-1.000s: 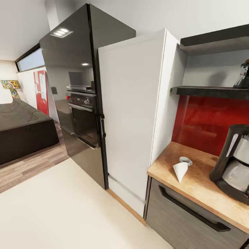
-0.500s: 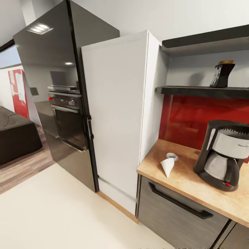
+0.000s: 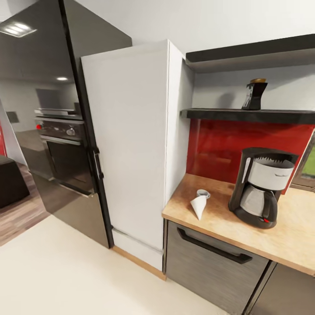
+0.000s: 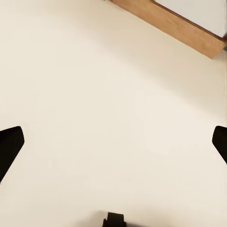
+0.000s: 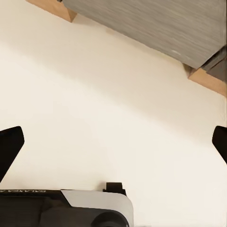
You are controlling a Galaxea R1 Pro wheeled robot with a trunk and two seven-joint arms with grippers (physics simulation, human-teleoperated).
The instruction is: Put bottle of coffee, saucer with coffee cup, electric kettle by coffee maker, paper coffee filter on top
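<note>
The black coffee maker [image 3: 260,192] with a glass carafe stands on the wooden countertop [image 3: 288,238] at the right of the head view. Left of it lie a white paper coffee filter cone [image 3: 198,205] and a small white cup [image 3: 202,193] just behind the cone. A dark bottle of coffee [image 3: 254,94] with a brown lid stands on the dark shelf [image 3: 227,114] above the red backsplash. My left gripper [image 4: 113,144] is open over bare cream floor, fingertips at the picture's edges. My right gripper [image 5: 113,142] is open too, over floor near a grey cabinet front [image 5: 156,23].
A tall white cabinet [image 3: 131,148] stands left of the counter, with a glossy black oven unit beside it. A grey drawer with a black handle [image 3: 214,247] sits under the countertop. Cream floor [image 3: 65,275] lies open in front.
The whole head view has swung to the right: the counter, coffee maker and shelf slid leftward into fuller view, and the bottle on the shelf now shows whole. The things themselves have not moved.
</note>
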